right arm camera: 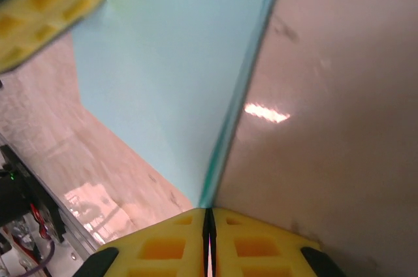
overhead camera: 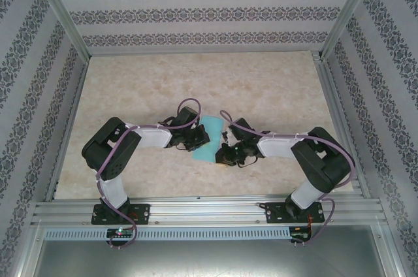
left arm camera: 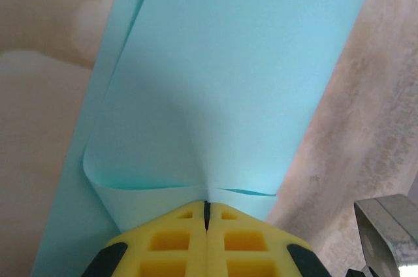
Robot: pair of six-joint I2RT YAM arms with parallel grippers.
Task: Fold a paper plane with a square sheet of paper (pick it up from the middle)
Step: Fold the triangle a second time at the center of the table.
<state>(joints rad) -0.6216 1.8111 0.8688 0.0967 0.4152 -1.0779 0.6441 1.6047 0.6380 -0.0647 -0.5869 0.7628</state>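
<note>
item: square sheet of paper (overhead camera: 210,134), plain turquoise.

location: middle of the tabletop (overhead camera: 261,87), between the two arms. it is doubled over on itself in a loose curl and not yet creased flat.

handling (judged): very light, thin and limp. it bends at a touch and puckers where nipped. it would likely tear or take stray creases if the arms pull against each other. the surface is smooth, so a weak nip may slip. best taken at an edge or along the fold line, with little pull.

left gripper (left arm camera: 206,206): jaws pressed together, pinching the sheet's near edge. the paper puckers at the tips.

right gripper (right arm camera: 209,211): jaws slightly open. the sheet's folded edge runs into the gap but is not yet nipped there.
</note>
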